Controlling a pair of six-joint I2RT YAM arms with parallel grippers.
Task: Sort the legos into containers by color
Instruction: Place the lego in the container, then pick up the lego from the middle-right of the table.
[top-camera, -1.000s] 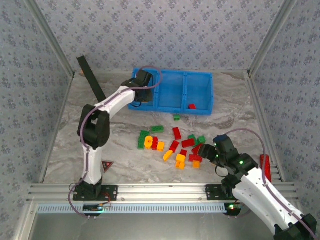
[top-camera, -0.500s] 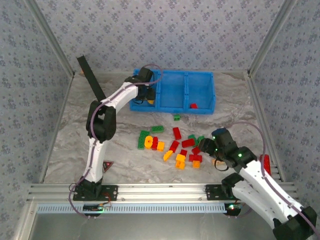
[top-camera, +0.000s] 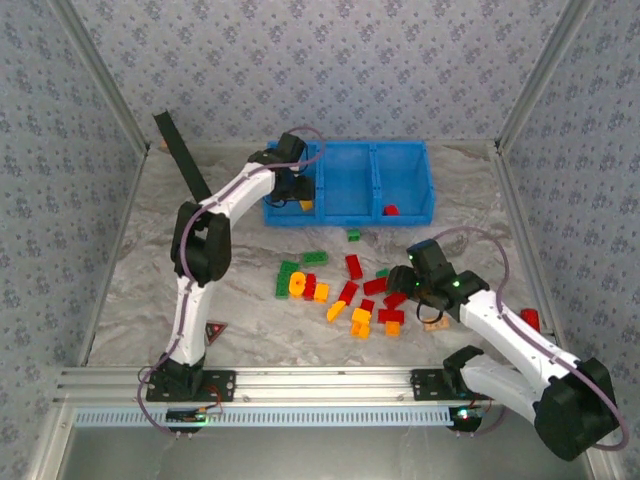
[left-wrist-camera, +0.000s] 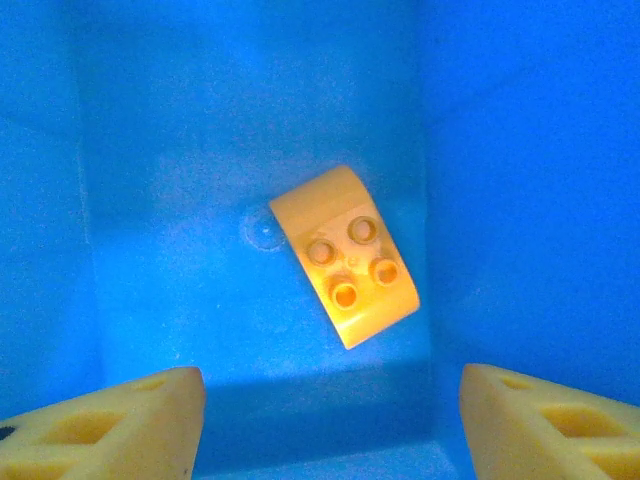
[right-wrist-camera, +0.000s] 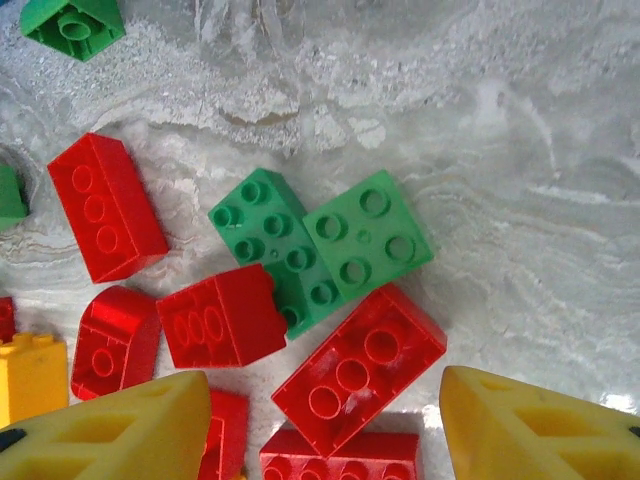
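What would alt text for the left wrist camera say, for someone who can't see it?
A yellow-orange lego with two curved ends and four studs lies studs up on the floor of a blue compartment. The left claw stands open at the bottom of the frame, not touching it.

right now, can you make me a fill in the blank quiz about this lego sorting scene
1. The yellow-orange brick below the left gripper lies in the ____ compartment of the blue tray.
2. The single brick in the tray's right compartment is ____.
3. The right gripper hangs over the loose bricks on the table with its jaws ____.
Missing words: left; red; open.
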